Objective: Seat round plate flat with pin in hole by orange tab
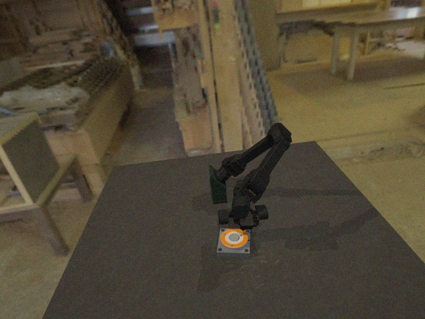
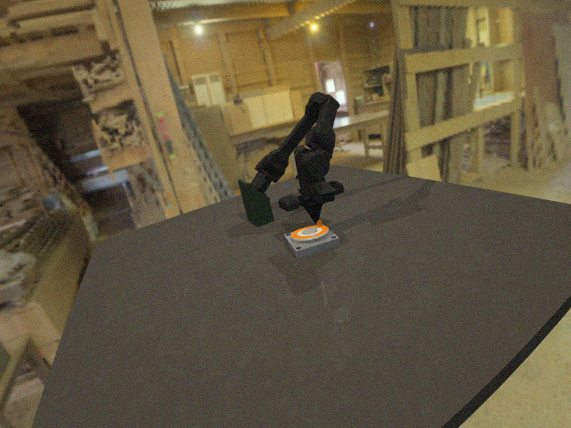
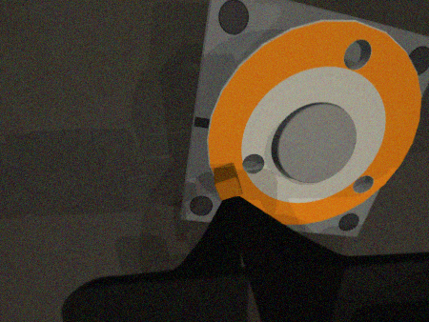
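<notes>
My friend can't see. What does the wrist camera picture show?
An orange-and-white round plate sits on a grey square base, around a grey post. The shut black gripper points at the plate's little orange tab.

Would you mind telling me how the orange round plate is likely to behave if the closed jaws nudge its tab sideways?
The round plate looks rigid and thin, so it should probably turn as one piece. Ringing the central post, it would likely rotate rather than slide off. The small orange tab, beside the shut gripper, gives a modest push edge that may slip.

Dim timber workshop, stacked lumber racks (image 1: 202, 78), wooden table (image 1: 343, 24), ceiling lamps (image 2: 198, 28)
</notes>
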Controlling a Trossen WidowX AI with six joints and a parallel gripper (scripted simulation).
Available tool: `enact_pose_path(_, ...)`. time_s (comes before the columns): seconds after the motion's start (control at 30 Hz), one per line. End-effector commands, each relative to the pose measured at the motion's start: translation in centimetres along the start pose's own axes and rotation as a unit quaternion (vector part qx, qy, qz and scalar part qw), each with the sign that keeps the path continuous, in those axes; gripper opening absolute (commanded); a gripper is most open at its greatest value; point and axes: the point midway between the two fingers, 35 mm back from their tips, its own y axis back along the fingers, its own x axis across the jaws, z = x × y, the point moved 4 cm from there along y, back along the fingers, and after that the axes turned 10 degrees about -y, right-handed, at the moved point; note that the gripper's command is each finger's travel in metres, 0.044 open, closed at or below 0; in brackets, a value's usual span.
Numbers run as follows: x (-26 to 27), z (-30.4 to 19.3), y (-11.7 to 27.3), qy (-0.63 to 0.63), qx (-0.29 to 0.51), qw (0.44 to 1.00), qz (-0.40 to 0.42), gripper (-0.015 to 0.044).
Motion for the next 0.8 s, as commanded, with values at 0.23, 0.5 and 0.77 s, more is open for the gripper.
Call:
enact_pose_path(0.23,1.0,1.2,0.2,0.005,-0.001,1.0,0.003,0.0)
enact_pose_path(0.5,1.2,1.5,0.3,0.005,-0.002,1.0,0.003,0.0)
enact_pose_path(0.77,1.3,1.9,0.4,0.005,-0.002,1.0,0.003,0.0)
